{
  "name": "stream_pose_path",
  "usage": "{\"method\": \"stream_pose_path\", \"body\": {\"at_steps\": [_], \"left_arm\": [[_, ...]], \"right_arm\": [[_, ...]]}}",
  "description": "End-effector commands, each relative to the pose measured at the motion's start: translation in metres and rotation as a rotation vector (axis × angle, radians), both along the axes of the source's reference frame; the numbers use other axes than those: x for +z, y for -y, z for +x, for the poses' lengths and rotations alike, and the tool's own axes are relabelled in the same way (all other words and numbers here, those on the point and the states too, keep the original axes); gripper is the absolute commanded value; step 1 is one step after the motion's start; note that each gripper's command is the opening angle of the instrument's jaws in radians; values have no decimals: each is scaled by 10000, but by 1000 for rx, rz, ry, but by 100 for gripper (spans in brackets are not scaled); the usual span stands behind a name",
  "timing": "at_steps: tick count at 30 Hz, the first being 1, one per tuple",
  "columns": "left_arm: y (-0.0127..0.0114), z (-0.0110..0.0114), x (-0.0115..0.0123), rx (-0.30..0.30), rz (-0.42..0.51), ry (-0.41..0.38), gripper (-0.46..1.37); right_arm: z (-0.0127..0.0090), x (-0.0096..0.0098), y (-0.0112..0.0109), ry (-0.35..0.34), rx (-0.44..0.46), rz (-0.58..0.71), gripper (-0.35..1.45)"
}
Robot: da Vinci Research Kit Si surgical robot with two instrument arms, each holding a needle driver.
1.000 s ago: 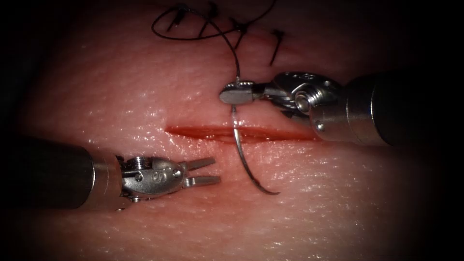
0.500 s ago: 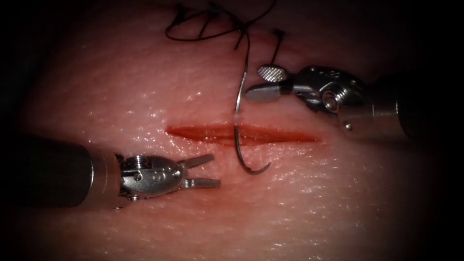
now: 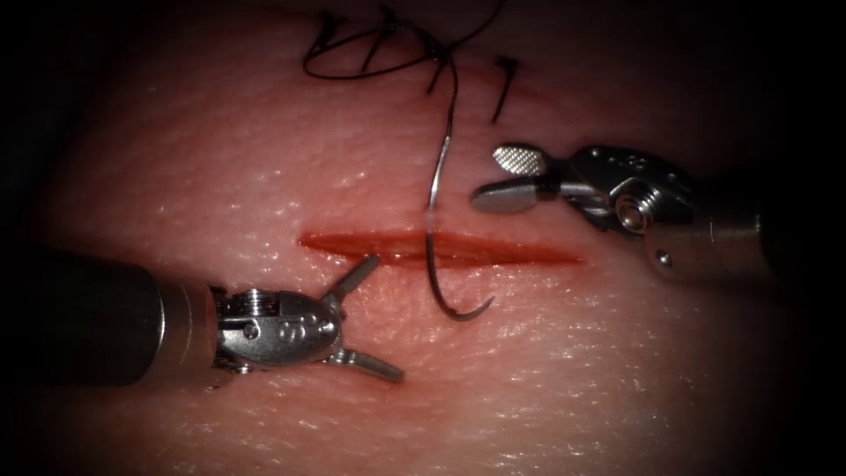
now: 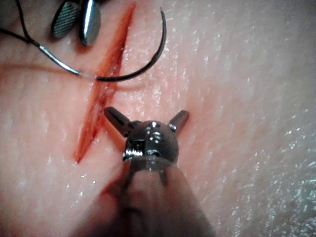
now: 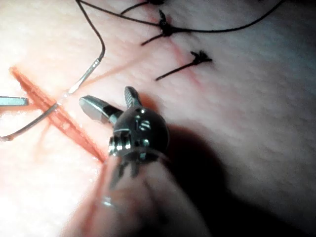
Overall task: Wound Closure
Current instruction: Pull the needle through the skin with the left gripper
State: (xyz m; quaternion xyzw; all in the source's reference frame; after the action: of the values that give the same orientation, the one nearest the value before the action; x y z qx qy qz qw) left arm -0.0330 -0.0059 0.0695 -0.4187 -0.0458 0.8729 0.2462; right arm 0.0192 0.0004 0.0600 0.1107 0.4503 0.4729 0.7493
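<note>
The needle [image 3: 441, 238] lies loose on the tissue [image 3: 264, 150], across the cut [image 3: 441, 247]. No tool holds it. Its sharp tip curls up just below the cut. The thread [image 3: 451, 97] runs from its other end up to the dark knots [image 3: 436, 55] above. The left pincer [image 3: 374, 322] is spread wide and holds nothing. One jaw nearly touches the cut. The right pincer [image 3: 507, 176] is open too and empty, just right of the needle.

The endoscope looks down from above and in front at the cut [image 3: 441, 247] in the tissue [image 3: 264, 159]. Each wrist camera peers along its shaft, very close. All three views share the cut and the needle [image 3: 436, 229].
</note>
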Motion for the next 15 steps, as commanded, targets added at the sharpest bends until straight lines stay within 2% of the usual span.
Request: {"method": "stream_pose_path", "body": {"at_steps": [1, 11, 15], "left_arm": [[-3, -3, -5, 23, -10, 12, 105], [-27, -17, -27, 47, -66, 50, 96], [-27, -23, -29, 99, -58, 42, 91]], "right_arm": [[0, 3, 3, -11, -4, -4, 138], [-4, 9, 14, -16, -19, -9, 134], [-5, 9, 16, -18, -24, -7, 134]]}}
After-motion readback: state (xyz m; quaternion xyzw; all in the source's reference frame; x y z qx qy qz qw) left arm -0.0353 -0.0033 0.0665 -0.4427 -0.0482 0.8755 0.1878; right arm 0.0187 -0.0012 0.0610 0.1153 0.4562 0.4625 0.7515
